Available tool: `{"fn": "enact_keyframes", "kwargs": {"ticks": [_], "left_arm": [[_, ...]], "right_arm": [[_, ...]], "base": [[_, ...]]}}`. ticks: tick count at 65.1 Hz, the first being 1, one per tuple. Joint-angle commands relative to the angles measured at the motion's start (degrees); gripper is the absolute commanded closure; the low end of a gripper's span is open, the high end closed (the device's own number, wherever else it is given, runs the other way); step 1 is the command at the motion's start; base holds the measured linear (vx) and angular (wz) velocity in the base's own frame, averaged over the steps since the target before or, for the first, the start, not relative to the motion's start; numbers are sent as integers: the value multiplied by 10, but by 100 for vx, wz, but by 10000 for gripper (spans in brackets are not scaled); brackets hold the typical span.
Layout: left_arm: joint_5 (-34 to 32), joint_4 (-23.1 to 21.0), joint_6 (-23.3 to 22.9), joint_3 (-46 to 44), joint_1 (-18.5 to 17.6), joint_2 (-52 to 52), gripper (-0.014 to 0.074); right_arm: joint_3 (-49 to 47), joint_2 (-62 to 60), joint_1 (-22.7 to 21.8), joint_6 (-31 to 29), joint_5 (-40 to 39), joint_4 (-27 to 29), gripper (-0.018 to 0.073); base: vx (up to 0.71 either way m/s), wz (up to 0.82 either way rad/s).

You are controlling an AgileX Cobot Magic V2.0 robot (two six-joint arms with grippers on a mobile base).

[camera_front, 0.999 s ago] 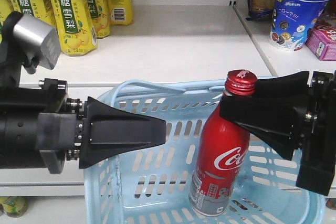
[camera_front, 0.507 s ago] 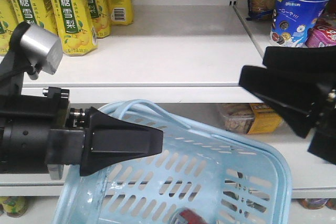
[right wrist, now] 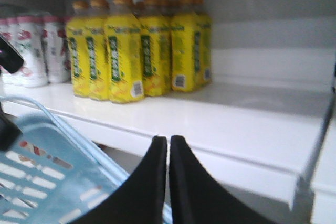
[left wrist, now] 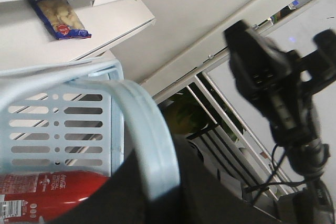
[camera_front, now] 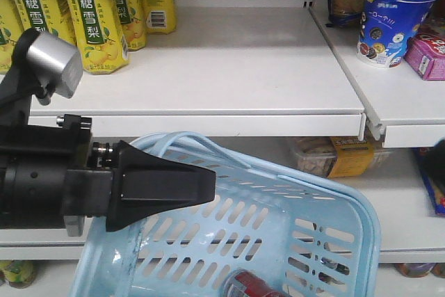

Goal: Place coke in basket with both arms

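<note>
The light blue basket [camera_front: 351, 203] hangs tilted below the shelf, its left side raised. My left gripper [camera_front: 211, 186], a black wedge, is shut on the basket's rim [left wrist: 149, 129], which runs between its fingers in the left wrist view. The red coke [camera_front: 256, 286] lies on its side at the basket's bottom, only partly in frame, and shows in front of the slotted wall. My right gripper [right wrist: 168, 140] is shut on nothing, beside the basket [right wrist: 42, 182] and in front of the shelf edge. In the front view only a dark sliver shows at the right edge.
Yellow drink bottles [camera_front: 97, 12] stand on the white shelf [camera_front: 229, 67] behind the basket. A blue cup [camera_front: 393, 19] and pink box [camera_front: 430, 53] sit at the right. Snack packs [camera_front: 334, 154] lie on the lower shelf. White bottles [right wrist: 31, 45] stand beside the yellow ones.
The right gripper held the coke upright by its neck over the basket, let it go and drew away to the right. The basket sank and tilted; the coke now lies inside.
</note>
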Motion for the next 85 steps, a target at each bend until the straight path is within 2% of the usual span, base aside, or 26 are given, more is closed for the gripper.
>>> {"fn": "enact_keyframes", "kwargs": {"ticks": [1, 12, 25, 85], "left_arm": [[-13, -77, -2, -22, -2, -15, 603], [-13, -77, -2, -22, -2, -15, 603], [-13, -77, -2, -22, -2, -15, 603], [-13, -77, -2, -22, -2, -15, 603]], "right_arm": [[67, -43, -2, 3, 57, -6, 564], [184, -119, -2, 33, 79, -6, 564], [253, -150, -2, 52, 79, -5, 564], [258, -150, -2, 53, 70, -6, 564]], "base": [[0, 0], [0, 0], [0, 0], [0, 0]]}}
